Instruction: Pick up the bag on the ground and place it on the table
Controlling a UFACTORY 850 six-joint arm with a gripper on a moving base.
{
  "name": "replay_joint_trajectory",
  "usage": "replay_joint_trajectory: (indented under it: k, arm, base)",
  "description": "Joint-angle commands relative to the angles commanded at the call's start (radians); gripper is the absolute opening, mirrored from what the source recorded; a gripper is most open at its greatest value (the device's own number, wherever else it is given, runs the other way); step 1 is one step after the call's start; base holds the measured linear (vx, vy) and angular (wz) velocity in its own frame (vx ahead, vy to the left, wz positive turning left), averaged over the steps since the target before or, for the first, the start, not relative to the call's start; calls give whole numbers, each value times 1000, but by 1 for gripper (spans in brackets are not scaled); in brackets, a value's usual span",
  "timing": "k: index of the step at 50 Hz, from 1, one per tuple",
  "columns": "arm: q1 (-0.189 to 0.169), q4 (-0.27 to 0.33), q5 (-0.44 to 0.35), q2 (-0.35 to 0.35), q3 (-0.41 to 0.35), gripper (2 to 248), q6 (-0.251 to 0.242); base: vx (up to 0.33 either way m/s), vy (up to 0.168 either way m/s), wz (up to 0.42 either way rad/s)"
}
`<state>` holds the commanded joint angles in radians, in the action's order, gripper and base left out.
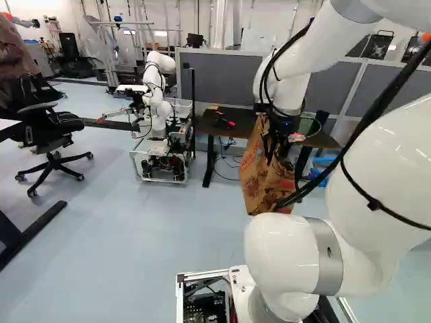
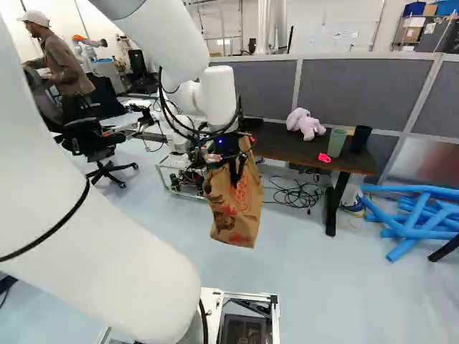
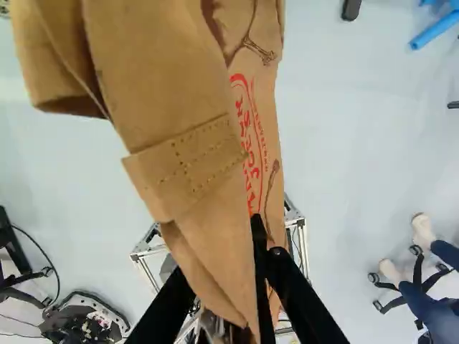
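You've got one white arm (image 2: 168, 43) out front, one dark table (image 2: 276, 149) on the far side, and one brown paper bag (image 2: 237, 215) hanging in the air on the near side of it. Your claw (image 2: 236, 178) is nearly closed, two fingers pinching the bag, and right of that you've got one plush toy (image 2: 307, 125), one dark cup (image 2: 361, 138) and one green cup (image 2: 336, 142) on the tabletop.

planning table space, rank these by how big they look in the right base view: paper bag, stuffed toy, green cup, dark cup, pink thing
1. paper bag, clearly largest, though it looks nearer the camera
2. stuffed toy
3. green cup and dark cup, too alike to rank
4. pink thing
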<state>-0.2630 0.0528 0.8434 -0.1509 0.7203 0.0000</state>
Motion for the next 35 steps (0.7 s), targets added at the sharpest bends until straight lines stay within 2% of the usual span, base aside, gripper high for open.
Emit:
replay_joint_trajectory:
  k: [35]
  arm:
    - [37,0,134,-15,117,26,0]
  base:
    - [0,0,0]
